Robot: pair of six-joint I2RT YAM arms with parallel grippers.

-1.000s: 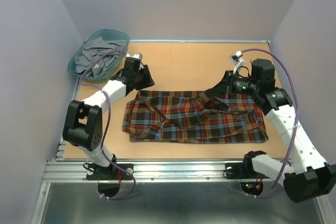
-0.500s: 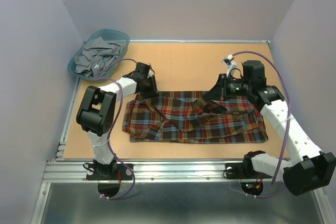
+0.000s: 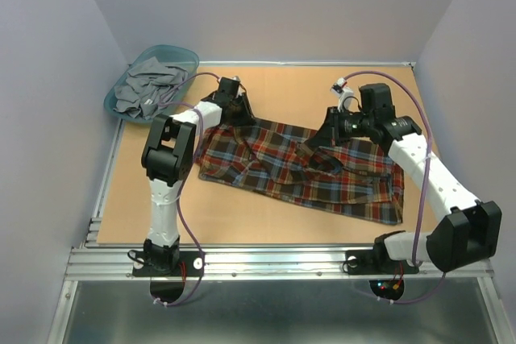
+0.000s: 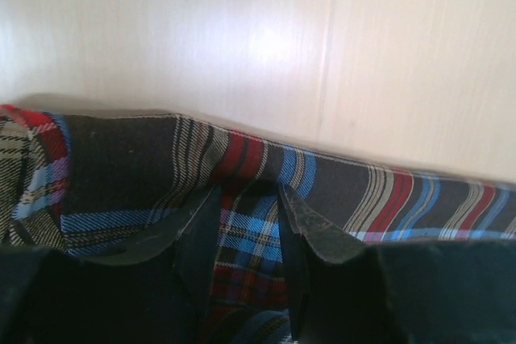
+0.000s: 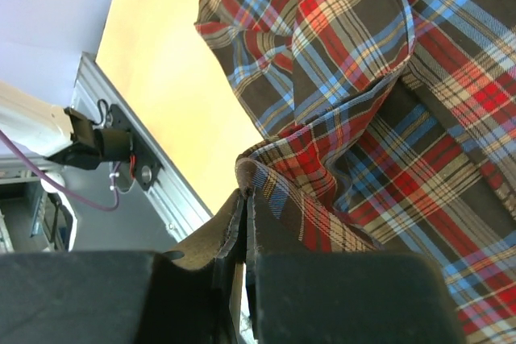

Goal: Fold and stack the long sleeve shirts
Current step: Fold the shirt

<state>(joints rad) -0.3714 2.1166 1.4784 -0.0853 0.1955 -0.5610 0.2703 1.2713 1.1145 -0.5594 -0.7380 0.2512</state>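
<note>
Holding the plaid shirt (image 3: 298, 171) with the right gripper. Spread out in the middle of the tan table (image 3: 161, 207), slanted from far left down to near right. Touched at its far left edge by the open left gripper (image 4: 247, 199), with red and blue cloth loose between the two black fingers (image 4: 193, 235). Pinched near the middle of its far edge by the right gripper (image 5: 244, 199), fingers pressed together on a lifted fold of cloth. Raised a bit off the table at that fold, flat at the near side. Wrinkled on the left part, smoother at the near right corner. At the far left corner of the table, well apart from the shirt: a teal basket (image 3: 187, 57) with grey clothes (image 3: 145, 93) piled inside.
</note>
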